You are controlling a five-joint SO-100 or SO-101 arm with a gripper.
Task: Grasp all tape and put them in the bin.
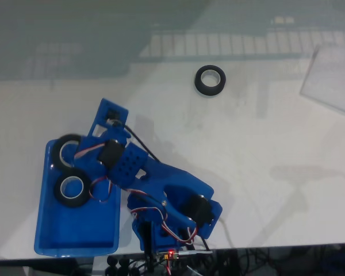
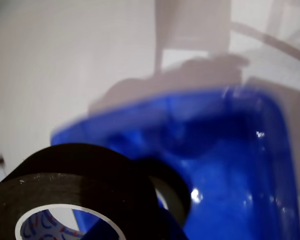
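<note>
Over the far left corner of the blue bin (image 1: 75, 230) hangs one black tape roll (image 1: 65, 150), with my gripper (image 1: 76, 148) shut on it. In the wrist view this tape roll (image 2: 75, 190) looms at the lower left, above the bin (image 2: 230, 165). A second tape roll (image 1: 69, 188) lies flat inside the bin, and its edge (image 2: 176, 192) peeks out behind the held one. A third tape roll (image 1: 210, 80) lies alone on the white table, far up and right of the arm.
A clear plastic sheet (image 1: 333, 80) lies at the table's upper right. The arm's base (image 1: 172, 224) with red and white wires stands just right of the bin, at the table's front edge. Open white table spreads between the arm and the third roll.
</note>
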